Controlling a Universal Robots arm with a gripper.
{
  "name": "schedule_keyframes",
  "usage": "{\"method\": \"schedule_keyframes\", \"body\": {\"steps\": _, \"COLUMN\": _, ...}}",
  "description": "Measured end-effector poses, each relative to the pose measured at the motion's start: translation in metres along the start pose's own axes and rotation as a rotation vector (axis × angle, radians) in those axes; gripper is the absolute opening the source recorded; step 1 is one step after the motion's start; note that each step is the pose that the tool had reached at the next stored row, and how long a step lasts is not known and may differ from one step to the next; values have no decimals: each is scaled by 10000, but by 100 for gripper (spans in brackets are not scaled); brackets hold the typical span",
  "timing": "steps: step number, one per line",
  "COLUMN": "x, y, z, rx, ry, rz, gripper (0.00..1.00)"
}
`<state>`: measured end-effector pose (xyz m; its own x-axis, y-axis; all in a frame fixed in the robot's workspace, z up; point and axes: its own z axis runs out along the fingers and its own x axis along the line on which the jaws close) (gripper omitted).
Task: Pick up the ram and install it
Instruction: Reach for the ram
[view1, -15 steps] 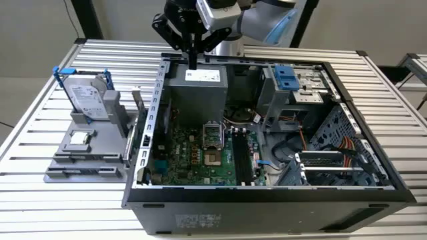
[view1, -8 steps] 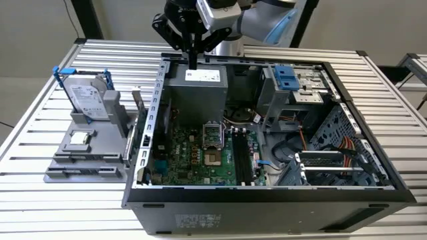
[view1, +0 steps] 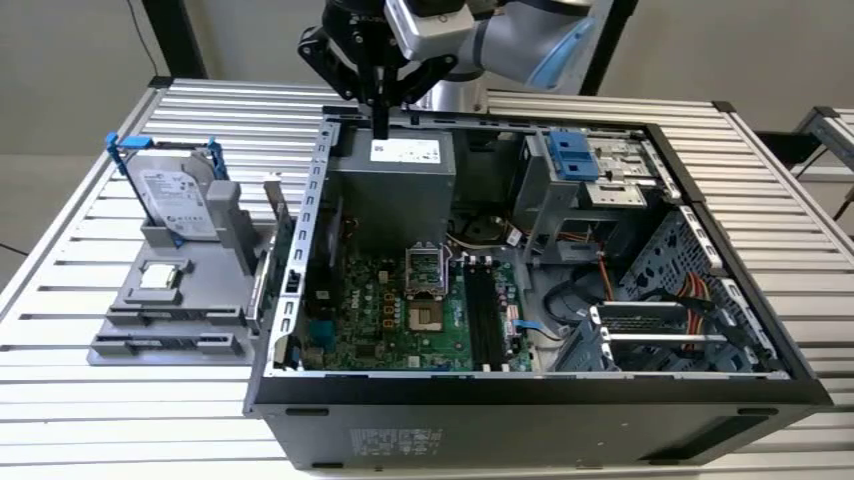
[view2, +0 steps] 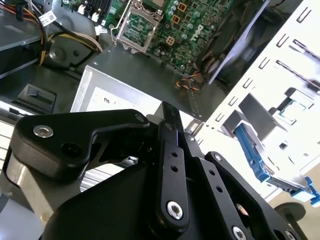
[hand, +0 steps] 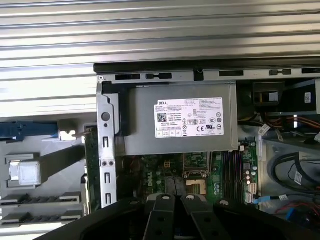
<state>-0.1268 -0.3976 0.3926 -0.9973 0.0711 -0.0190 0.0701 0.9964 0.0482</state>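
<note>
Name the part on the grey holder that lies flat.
The small square silver processor chip: it lies flat on the grey holder, whereas the hard drive stands upright in its blue frame.

Soft, even light fills the exterior view. The slatted tabletop (view1: 107, 400) reads pale and bright, and the shadows beside things on it are faint. Inside the open computer case (view1: 534, 405) the light falls off, darkest toward the near corner at the exterior view's right. In the second wrist view the slotted side wall (view2: 280, 65) is blown out to near white, and the black claw (view2: 169, 117), close to the lens, looks soft. In the first wrist view the tabletop slats carry bright glare bands, while the white label (hand: 189, 117) is crisp.
</note>
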Motion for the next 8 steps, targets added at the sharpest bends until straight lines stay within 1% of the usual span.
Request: {"method": "schedule_keyframes", "body": {"steps": 8, "x": 112, "y": -8, "z": -2, "rx": -1, "ry": 0, "rz": -2, "gripper": 0}}
